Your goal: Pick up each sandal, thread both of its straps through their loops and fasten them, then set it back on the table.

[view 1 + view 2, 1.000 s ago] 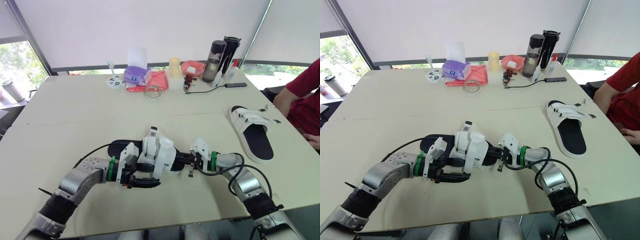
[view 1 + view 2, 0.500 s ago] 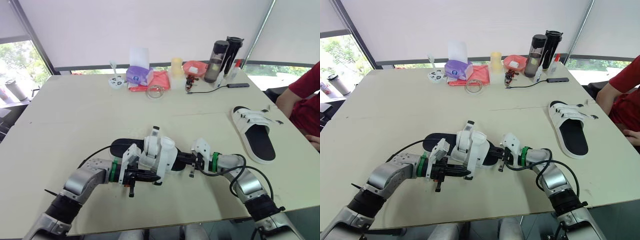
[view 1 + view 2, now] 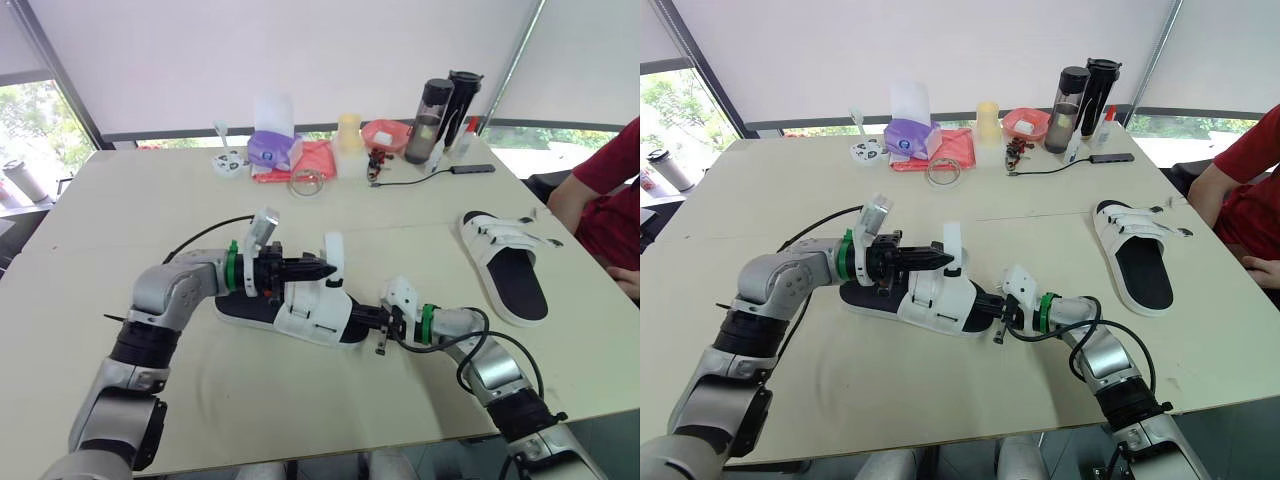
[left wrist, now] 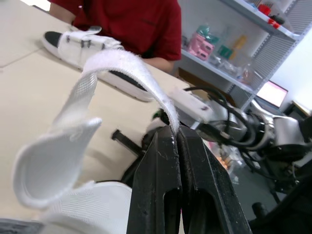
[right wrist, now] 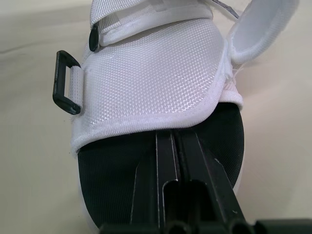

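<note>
Your left claw is pressed together on the very tip of a white strap, holding it up above the sandal. Your right claw is clamped shut on the black sole at the sandal's end, and the shoe seems to rest on the surface in front of you. The strap is not yet through the black loop, and with so little of it gripped, a hard pull could slip it free or drag the shoe out of the right claw. The other sandal lies well apart to the right.
</note>
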Motion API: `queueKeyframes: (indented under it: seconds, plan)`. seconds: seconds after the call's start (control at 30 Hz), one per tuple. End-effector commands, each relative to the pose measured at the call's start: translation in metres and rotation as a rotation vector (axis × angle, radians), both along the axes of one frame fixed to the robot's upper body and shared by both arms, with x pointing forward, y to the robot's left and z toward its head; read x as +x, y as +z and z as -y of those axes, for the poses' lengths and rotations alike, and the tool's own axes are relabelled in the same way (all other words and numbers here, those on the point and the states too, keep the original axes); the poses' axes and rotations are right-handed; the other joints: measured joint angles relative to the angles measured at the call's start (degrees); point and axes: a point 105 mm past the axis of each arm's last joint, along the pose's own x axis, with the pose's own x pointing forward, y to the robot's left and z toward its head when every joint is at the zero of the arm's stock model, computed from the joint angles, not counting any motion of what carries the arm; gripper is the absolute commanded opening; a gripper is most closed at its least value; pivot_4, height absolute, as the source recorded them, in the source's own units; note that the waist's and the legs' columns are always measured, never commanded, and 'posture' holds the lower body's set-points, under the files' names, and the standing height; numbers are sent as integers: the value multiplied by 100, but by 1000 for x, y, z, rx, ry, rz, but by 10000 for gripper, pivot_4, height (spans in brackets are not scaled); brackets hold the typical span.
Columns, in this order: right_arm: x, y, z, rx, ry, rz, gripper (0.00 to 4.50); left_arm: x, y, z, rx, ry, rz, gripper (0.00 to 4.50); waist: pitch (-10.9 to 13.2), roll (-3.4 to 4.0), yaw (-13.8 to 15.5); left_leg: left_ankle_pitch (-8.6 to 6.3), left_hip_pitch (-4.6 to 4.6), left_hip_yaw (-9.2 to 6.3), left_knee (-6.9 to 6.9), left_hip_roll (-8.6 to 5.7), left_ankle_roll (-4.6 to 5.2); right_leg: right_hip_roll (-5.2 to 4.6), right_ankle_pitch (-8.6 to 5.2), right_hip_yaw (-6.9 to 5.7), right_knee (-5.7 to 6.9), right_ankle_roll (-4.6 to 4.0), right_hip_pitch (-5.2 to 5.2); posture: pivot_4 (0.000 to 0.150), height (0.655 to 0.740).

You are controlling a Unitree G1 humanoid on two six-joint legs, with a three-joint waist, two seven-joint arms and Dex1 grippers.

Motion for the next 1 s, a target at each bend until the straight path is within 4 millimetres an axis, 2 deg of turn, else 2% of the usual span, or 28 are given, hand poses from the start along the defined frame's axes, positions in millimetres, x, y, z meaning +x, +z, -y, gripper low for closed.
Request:
queueKeyframes:
  seconds: [0.03,0.17,0.4,0.63,1.0]
  plan:
    - [-8,-55,21,-152,-98,-187,0,4,-6,4,17,-32,-1,450,0,-1,-1,0,0,0,0,0,0,0,0,-1,0,0,0,1500,7400]
    - [-8,-54,22,-153,-103,-184,0,-3,-22,3,58,-112,-71,450,3,-4,-4,0,0,-1,0,0,0,0,1,-4,0,1,0,1500,7400]
    - [-11,-55,23,-153,-109,-185,0,-15,-27,2,64,-182,-135,450,3,-5,-1,0,-1,-5,0,1,0,-3,-2,-4,0,6,1,1500,7400]
    - [-11,-55,22,-147,-111,-185,0,-19,-45,-2,137,-189,-130,450,3,-5,-1,0,-2,-7,0,1,0,-5,-11,1,0,20,1,1500,7400]
    - [-11,-55,21,-145,-112,-186,0,-15,-48,-1,139,-165,-110,450,3,-5,-2,-1,-3,-8,0,3,-1,-7,-14,2,-1,22,1,1500,7400]
